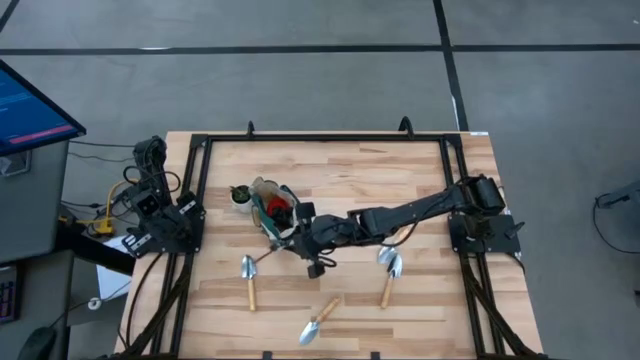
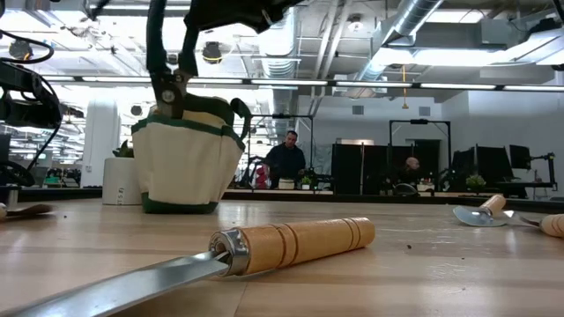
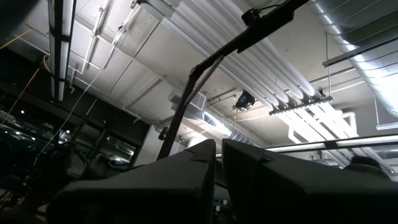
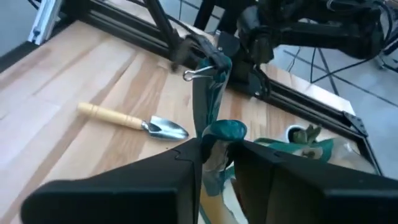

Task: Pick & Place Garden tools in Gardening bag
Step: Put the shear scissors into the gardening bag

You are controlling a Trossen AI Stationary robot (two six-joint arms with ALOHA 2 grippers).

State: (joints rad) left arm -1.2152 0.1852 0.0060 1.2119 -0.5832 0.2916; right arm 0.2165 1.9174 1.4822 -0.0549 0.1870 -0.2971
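Observation:
The beige gardening bag [image 1: 268, 206] with green trim stands upright on the table's left half; it also shows in the low view [image 2: 185, 158]. My right gripper [image 1: 296, 222] is over the bag's right side, shut on green-handled pruning shears [image 2: 166, 66] that hang above the bag's rim. Four wooden-handled trowels lie flat on the table: one near the bag [image 1: 248, 280], one at the near edge [image 1: 320, 322], two to the right [image 1: 390, 270]. My left gripper [image 3: 218, 168] is parked at the table's left edge, shut, pointing up. My right gripper pinches the shears between its two fingers at the rounded end of the handles [image 4: 219, 132]. The fingers slant down from the table's right side. The shears hang below the fingers, head and metal clip [image 4: 194, 74] lowest, lifted clear just above the bag's rim [image 2: 163, 119].
A small white pot [image 1: 240, 196] with a plant stands against the bag's left side. A black frame [image 1: 330, 137] runs round the table. A monitor [image 1: 30, 105] stands off the table's left. People stand in the room far behind the table [image 2: 286, 158].

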